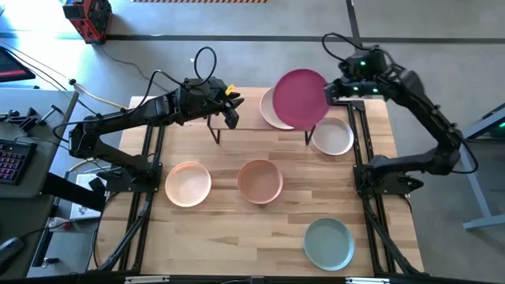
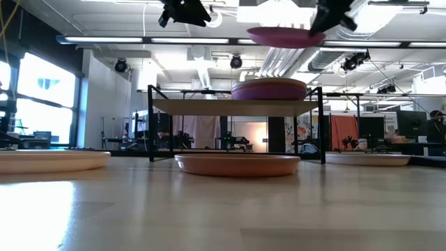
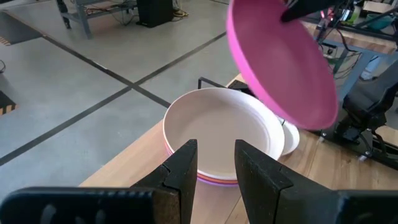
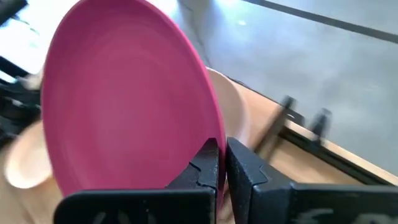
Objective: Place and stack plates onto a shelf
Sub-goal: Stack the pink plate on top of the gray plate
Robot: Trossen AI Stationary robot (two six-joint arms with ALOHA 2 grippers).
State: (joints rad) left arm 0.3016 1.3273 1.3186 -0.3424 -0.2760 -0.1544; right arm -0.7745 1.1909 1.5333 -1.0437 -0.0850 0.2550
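Right gripper (image 1: 330, 92) pinched magenta plate (image 1: 301, 98) by its rim above plate stack (image 1: 271, 110) on shelf (image 2: 209, 106), upper centre of frame, while left gripper (image 1: 231, 110) hovered spread over shelf's left end.

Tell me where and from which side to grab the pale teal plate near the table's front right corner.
Grip the pale teal plate by its raised rim, one finger inside the lip and one outside. It lies flat, so only the rim offers an edge to pinch. Probably come from its right side: it sits on the right arm's half, though the right gripper is now shut on the magenta plate above the shelf.
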